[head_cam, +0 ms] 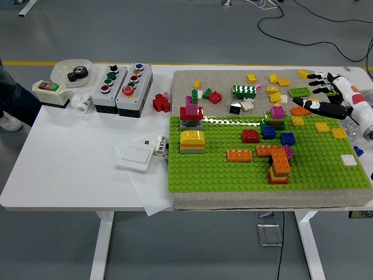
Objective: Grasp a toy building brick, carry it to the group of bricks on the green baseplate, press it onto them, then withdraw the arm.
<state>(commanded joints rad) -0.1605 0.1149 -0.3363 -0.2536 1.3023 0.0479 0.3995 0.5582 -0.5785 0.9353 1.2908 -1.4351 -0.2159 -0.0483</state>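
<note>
The green baseplate (233, 172) lies on a grey mat and carries several brick groups: an orange stack (279, 166), a flat orange brick (239, 155), a red brick (250, 136), blue bricks (268, 132), a yellow-and-grey block (192, 142) and a magenta-red tower (191, 111). Loose bricks are scattered on the mat behind the plate. My right hand (308, 93) reaches in from the right edge over those at the back right. Its black fingers are spread and hold nothing. A green brick (299, 91) and an orange brick (300, 111) lie just beside it. The left arm is out of view.
Two grey button boxes (122, 81), a switch box (51, 92), a clear bowl holding a gear (71, 71) and a white cylinder (83, 103) stand at the back left. A white plate on paper (137, 156) and a red brick (161, 103) lie left of the mat. A person's leg (10, 96) shows at the left edge.
</note>
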